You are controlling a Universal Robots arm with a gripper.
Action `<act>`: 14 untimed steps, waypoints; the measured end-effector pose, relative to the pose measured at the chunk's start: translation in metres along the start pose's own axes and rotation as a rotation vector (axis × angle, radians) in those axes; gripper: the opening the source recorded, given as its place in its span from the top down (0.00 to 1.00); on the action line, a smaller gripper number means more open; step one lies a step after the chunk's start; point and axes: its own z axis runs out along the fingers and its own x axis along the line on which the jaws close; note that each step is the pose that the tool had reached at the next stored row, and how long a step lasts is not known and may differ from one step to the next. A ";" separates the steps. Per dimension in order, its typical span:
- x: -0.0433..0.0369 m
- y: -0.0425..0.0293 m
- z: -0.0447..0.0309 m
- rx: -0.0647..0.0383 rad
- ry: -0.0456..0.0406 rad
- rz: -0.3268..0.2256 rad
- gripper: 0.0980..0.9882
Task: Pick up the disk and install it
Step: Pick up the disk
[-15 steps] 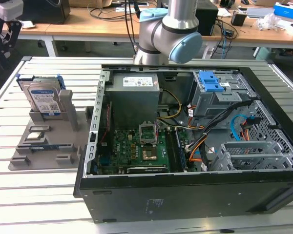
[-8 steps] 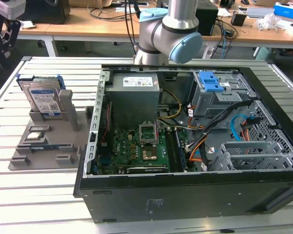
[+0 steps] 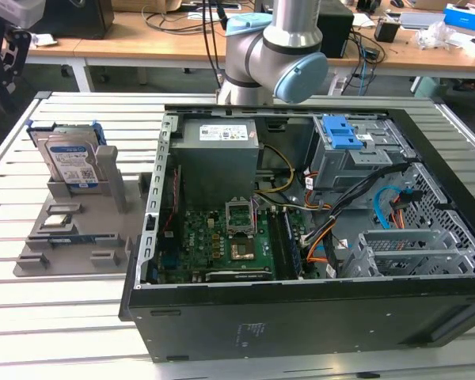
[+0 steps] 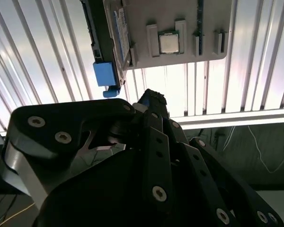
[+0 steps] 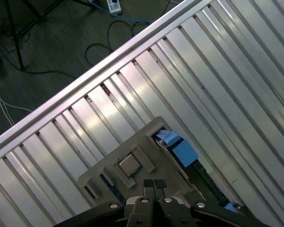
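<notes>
Reaching the disk point(image 3: 73, 162) cleanly looks like the step in hand. I judge it calls for lining the gripper point(image 5: 154, 183) up over the drive's top edge and spreading it enough to span the thin body. The drive could then lift straight out of its slot without tilting against the grey holder point(image 3: 87, 237).

The disk stands upright on edge in that holder, on the slatted table point(image 3: 63, 332) at the exterior view's left. It is close beside the open computer case point(image 3: 301, 332) on the right, whose bay with the blue latch point(image 3: 340, 131) sits at the far side.

In the first wrist view the gripper's fingertips sit close together, narrow, with nothing between them. The gripper hangs above the table near the holder, not touching the disk. In both wrist views the drive's blue carrier end shows just beyond the fingertips, beside a small square chip point(image 5: 128, 165) seated in the same holder. The disk is not yet grasped.
</notes>
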 end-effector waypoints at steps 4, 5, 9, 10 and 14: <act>0.0000 0.0000 0.0000 -0.001 0.0019 -0.043 0.99; 0.0000 0.0000 0.0000 -0.001 0.0022 -0.052 0.99; 0.0000 0.0000 0.0000 -0.002 0.0042 -0.097 0.99; 0.0000 0.0000 0.0000 -0.003 0.0046 -0.107 0.99; 0.0000 0.0000 0.0000 -0.004 0.0068 -0.158 0.99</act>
